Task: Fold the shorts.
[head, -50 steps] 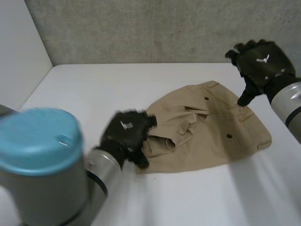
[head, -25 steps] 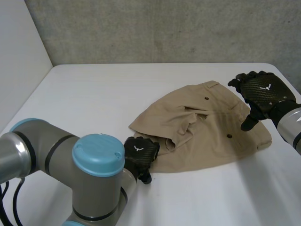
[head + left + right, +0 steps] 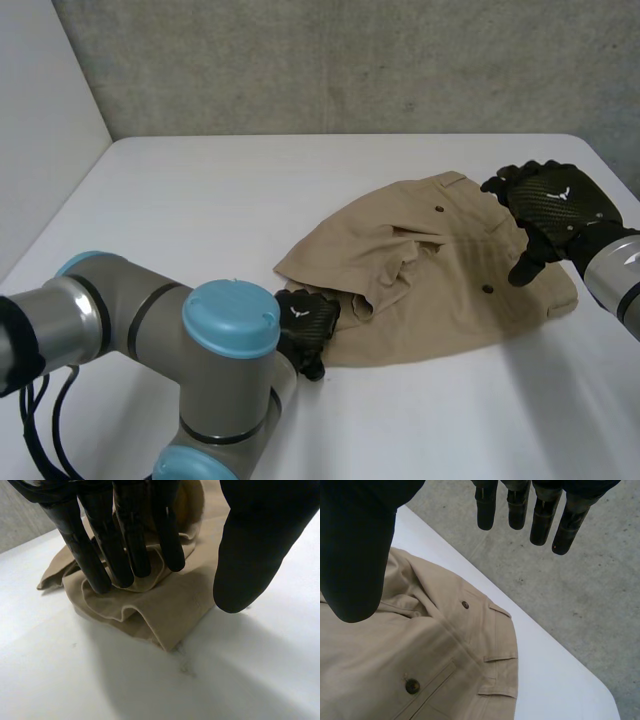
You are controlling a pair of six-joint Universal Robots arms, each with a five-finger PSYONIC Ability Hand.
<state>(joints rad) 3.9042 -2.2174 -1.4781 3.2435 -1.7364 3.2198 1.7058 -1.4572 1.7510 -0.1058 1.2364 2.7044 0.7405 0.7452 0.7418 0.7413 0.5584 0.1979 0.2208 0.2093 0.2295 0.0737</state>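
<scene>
White table [image 3: 200,220], grey concrete wall [image 3: 350,60] behind, white panel [image 3: 40,120] at left.

You have the shorts [image 3: 440,290] lying on the table [image 3: 200,200] right of centre, the left hand [image 3: 305,325] at their near left corner, the right hand [image 3: 555,205] over their right end.

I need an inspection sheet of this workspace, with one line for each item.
Surface: white table, flat.
Job's things: beige shorts, spread out but rumpled at the leg end near the left hand; waistband and buttons lie toward the right hand.
Clutter: nothing seen.
Hands: left hand open, straight fingers on the rumpled leg end, thumb off the cloth; right hand open above the waistband, holding nothing.
Cables: nothing seen on or near the shorts.
Surroundings: grey concrete wall behind the table; white panel at its left side.
</scene>
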